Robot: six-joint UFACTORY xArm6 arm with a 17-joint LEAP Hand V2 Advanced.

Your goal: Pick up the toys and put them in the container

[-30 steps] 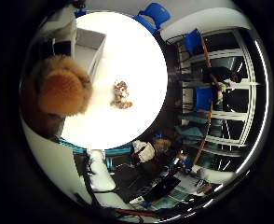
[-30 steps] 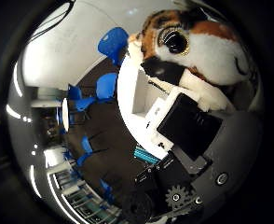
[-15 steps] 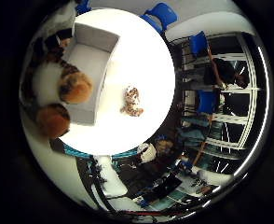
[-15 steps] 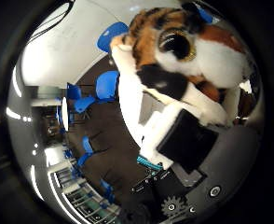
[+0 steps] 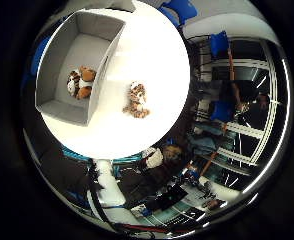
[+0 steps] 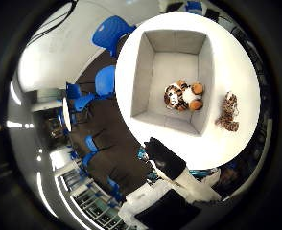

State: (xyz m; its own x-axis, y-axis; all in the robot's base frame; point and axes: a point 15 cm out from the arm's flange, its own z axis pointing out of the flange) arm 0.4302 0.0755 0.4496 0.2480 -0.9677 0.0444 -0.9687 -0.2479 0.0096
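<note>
1. Inside the grey container [image 6: 142, 79], on its floor, the orange, black and white plush tiger [image 6: 182, 96] now lies on its own; a second ago it filled the thumb-side palm view, close against the palm, and half a second ago it was only just over the container's rim.
2. High above the round white table [image 5: 152, 65], the hand [image 6: 172, 167] has let the toy go and has risen: the thumb-side palm view now takes in the whole table, where before it showed only part of it.
3. Only a dark and white part of the hand shows at the edge of the thumb-side view, holding nothing; whether the fingers are spread or curled, I cannot tell.
4. On the table just beside the container's outer wall, not touching it, the smaller toy, a spotted leopard [image 5: 136, 100], lies untouched.
5. One toy is therefore delivered and one remains; the next move likely calls for a descent onto that small toy.
</note>
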